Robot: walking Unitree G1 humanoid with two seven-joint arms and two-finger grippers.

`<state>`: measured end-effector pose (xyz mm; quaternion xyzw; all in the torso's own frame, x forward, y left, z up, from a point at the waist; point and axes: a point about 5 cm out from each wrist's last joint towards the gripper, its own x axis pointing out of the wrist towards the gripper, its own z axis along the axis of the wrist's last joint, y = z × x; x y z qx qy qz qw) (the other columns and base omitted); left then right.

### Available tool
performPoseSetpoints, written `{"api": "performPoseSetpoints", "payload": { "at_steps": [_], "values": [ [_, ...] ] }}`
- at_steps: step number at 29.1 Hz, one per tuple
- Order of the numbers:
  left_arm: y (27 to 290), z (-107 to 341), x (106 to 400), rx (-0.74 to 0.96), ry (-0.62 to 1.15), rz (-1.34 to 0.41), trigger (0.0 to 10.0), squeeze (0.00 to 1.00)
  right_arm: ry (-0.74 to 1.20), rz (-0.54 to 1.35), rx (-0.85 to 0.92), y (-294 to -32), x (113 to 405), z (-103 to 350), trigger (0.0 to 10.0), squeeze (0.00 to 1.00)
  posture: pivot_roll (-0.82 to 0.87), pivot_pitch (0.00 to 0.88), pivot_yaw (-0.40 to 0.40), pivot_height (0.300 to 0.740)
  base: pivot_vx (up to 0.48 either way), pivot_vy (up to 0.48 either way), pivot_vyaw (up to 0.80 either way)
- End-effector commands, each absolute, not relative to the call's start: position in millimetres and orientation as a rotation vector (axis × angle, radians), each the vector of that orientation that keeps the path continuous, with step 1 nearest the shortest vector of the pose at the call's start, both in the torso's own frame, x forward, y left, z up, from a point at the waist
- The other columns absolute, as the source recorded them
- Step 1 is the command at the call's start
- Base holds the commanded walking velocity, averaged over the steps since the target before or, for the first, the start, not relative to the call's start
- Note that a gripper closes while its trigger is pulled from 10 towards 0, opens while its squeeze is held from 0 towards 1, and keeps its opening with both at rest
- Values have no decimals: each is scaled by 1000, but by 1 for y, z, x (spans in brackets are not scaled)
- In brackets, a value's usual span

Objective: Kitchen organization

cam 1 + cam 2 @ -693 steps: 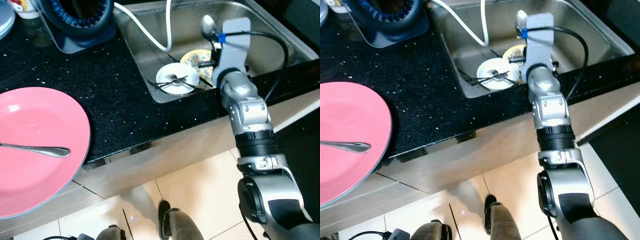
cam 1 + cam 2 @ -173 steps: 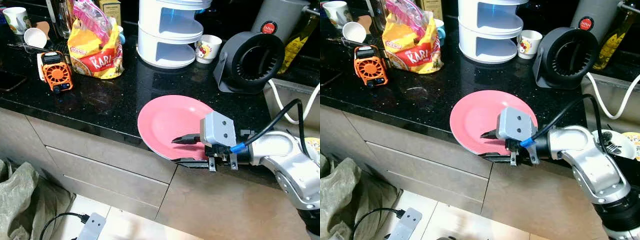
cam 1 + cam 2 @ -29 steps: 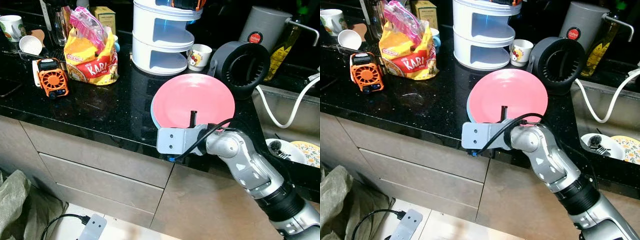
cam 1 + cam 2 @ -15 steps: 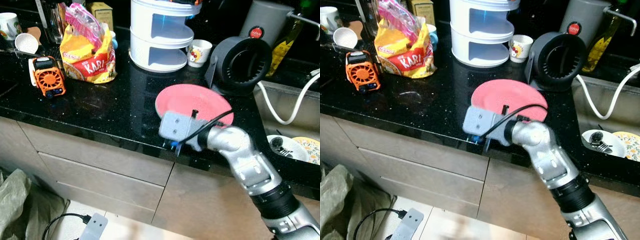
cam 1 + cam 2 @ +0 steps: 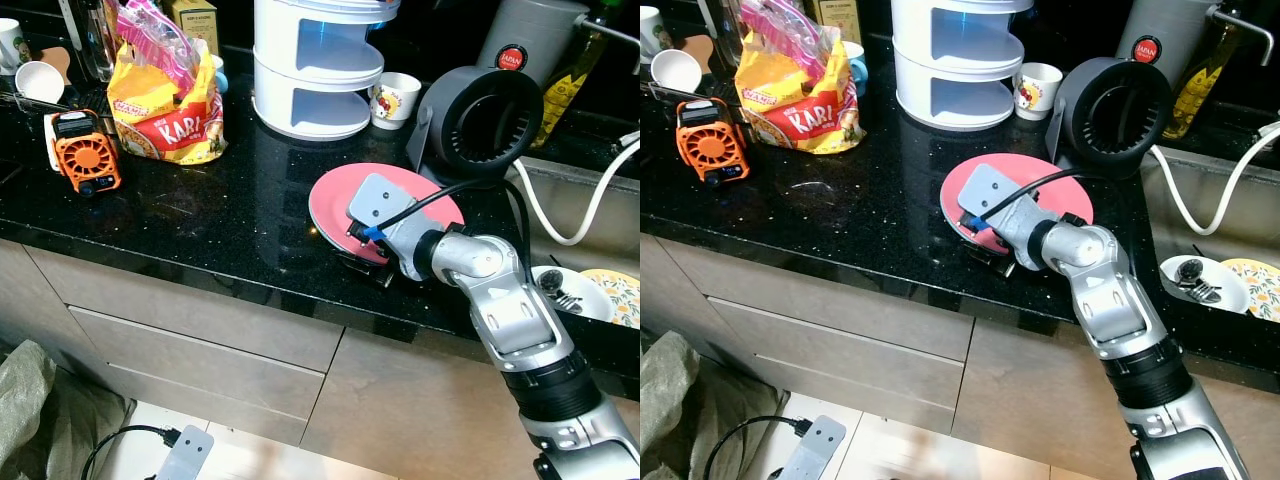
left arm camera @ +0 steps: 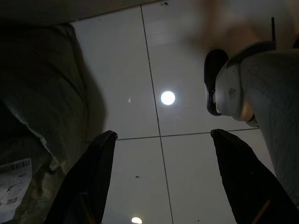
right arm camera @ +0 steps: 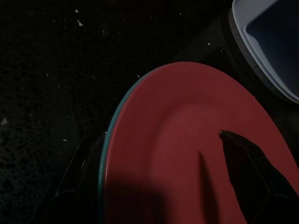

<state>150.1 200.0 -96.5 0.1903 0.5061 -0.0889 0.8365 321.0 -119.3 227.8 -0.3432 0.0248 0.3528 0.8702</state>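
A pink plate [image 5: 335, 200] with a teal underside sits with its near rim raised off the black counter [image 5: 220, 225], just in front of the black round fan [image 5: 480, 120]. My right gripper [image 5: 365, 262] reaches over the plate's near rim. In the right wrist view that gripper [image 7: 162, 135] is open wide: one finger hovers over the pink face [image 7: 187, 154] and the other sits off the rim, over the counter. My left gripper [image 6: 161, 134] hangs open above the tiled floor.
A white tiered rack [image 5: 320, 70] and a small mug [image 5: 387, 100] stand behind the plate. A yellow snack bag [image 5: 165, 100] and an orange device [image 5: 80, 150] sit to the left. The sink [image 5: 560, 200] at right holds dishes [image 5: 590, 290].
The pink plate, flat on the counter earlier, now has its near rim tilted up. The gripper has swung in over its near rim.
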Motion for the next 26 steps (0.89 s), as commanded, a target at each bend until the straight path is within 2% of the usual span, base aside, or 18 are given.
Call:
{"api": "performPoseSetpoints", "payload": {
  "at_steps": [1, 4, 6, 8, 9, 10, 17, 24, 25, 26],
  "values": [
    [197, -99, 145, 400, 1088, -198, 10000, 0, 60, 726, -696, -122, 323, 230, 10000, 0, 76, 68, -68, 740, 0, 0, 0],
    [197, -99, 145, 401, 1089, -199, 10000, 0, 76, 741, -717, -123, 321, 228, 10000, 0, 74, 67, -68, 740, 0, 0, 0],
    [197, -99, 146, 403, 1088, -201, 10000, 0, 142, 786, -827, -125, 316, 215, 10000, 0, 76, 61, -72, 740, 0, 0, 0],
    [197, -99, 146, 403, 1086, -201, 10000, 0, 173, 818, -857, -126, 312, 209, 10000, 0, 76, 61, -72, 740, 0, 0, 0],
    [197, -98, 147, 403, 1085, -202, 10000, 0, 194, 840, -871, -126, 309, 206, 4510, 0, 76, 61, -72, 740, 0, 0, 0],
    [197, -98, 147, 404, 1084, -202, 10000, 0, 213, 859, -880, -127, 307, 203, 0, 0, 74, 55, -75, 740, 0, 0, 0],
    [196, -98, 148, 404, 1083, -203, 10000, 0, 246, 897, -895, -131, 303, 201, 0, 0, 75, 51, -77, 740, 0, 0, 0],
    [196, -98, 148, 406, 1083, -204, 10000, 0, 221, 1009, -798, -125, 294, 203, 0, 0, 74, 51, -75, 740, 0, 0, 0],
    [196, -98, 148, 405, 1083, -204, 10000, 0, 199, 1038, -763, -123, 291, 206, 2667, 0, 74, 53, -75, 740, 0, 0, 0],
    [196, -98, 148, 405, 1083, -204, 10000, 0, 174, 1061, -729, -121, 289, 210, 3647, 0, 74, 53, -75, 740, 0, 0, 0]
  ]
}}
